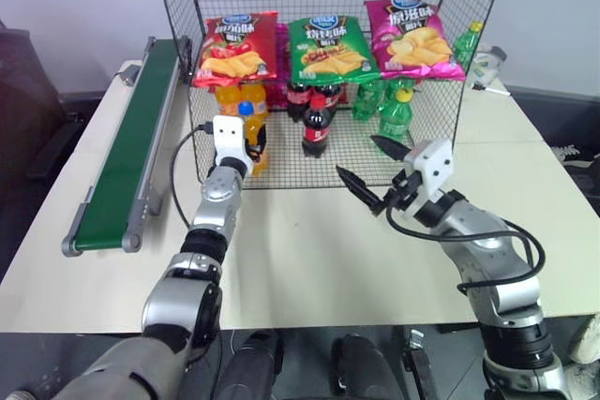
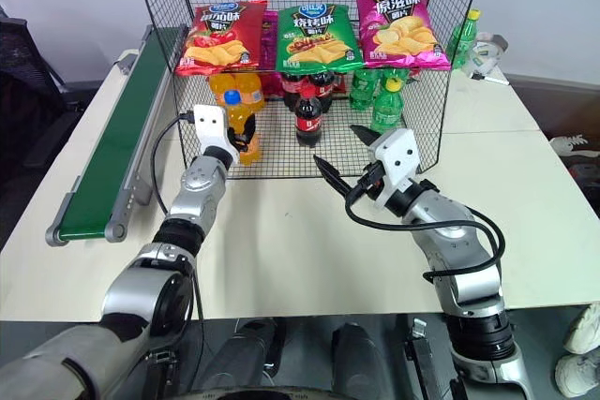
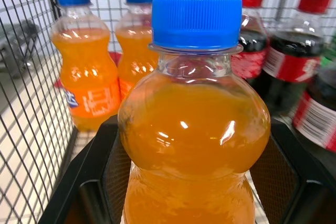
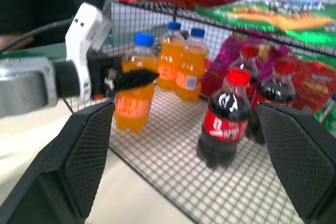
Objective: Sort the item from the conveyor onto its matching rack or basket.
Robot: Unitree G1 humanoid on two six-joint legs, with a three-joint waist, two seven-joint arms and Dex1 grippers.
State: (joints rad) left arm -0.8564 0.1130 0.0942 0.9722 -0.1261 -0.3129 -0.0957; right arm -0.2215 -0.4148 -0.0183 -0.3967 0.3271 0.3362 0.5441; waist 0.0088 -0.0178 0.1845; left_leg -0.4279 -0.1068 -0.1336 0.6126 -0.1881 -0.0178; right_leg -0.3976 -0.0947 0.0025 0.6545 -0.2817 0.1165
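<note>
L gripper [image 4: 123, 80] is clamped on the soda bottle [image 4: 135, 100], fingers wrapped round its waist, upright, at the front L corner of the rack [image 1: 427, 152] floor. In the R wrist view the base looks just above or barely on the mesh; can't tell which.

Risks, as I judge them: if the fingers let go while the base is off the grid, the bottle drops and tips, prob. toward the two orange bottles [image 3: 107, 61] just behind it, at about 11 o'clock from the cap in the L wrist view. Push in further and it bumps them. The cola bottle [image 1: 316, 128] at 3 o'clock is near too; a sideways swing on withdrawal could clip it. Round base on wire mesh = wobbly footing.

Bottle look: clear plastic, bulged shoulder, full of orange drink, ribbed blue cap [image 3: 196, 18], orange label low down.

R gripper [image 1: 373, 175] is spread wide, empty, over the table [image 1: 309, 259] in front of the rack. Conveyor [image 1: 131, 152] sits off at 9 o'clock.
</note>
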